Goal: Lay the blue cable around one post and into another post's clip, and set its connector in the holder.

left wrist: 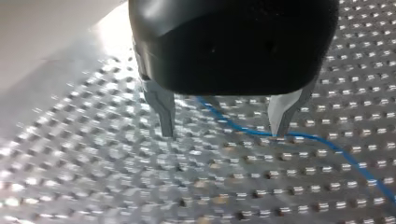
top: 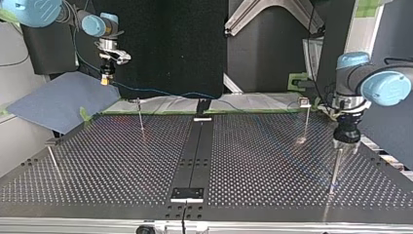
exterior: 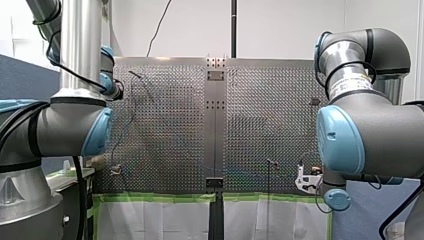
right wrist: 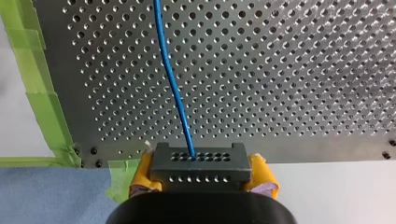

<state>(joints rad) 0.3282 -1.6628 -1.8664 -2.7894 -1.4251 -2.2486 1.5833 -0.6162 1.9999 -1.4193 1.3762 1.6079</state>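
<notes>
Blue cable (right wrist: 173, 88) is seen running from the connector out over the perforated bench (top: 253, 170), where it is laid slack between the two arms. The right arm (top: 34, 12) is held high, beyond the bench's far edge at the top view's left. The left arm (top: 384, 87) is lowered close to the bench at that view's right. Thin posts are stood on the bench: one post (top: 140, 117) near the far edge, and a post with a small head (top: 305, 119) nearer the left arm.

The left pincer (left wrist: 224, 126) is spread wide and nothing is held in it. The cable is seen lying on the bench beneath it, passing close by one metal fingertip (left wrist: 279, 126). The right pincer (top: 104, 77) is closed on the black connector (right wrist: 200, 163), which is clamped by its two short sides between yellow pads (right wrist: 264, 179).

The cable is judged light, thin and limp, so it is likely to sag and slide wherever it is not guided. It would best be pinched close to the post that is to be rounded. The connector is judged rigid and is best taken by its flat sides, as is done here.
</notes>
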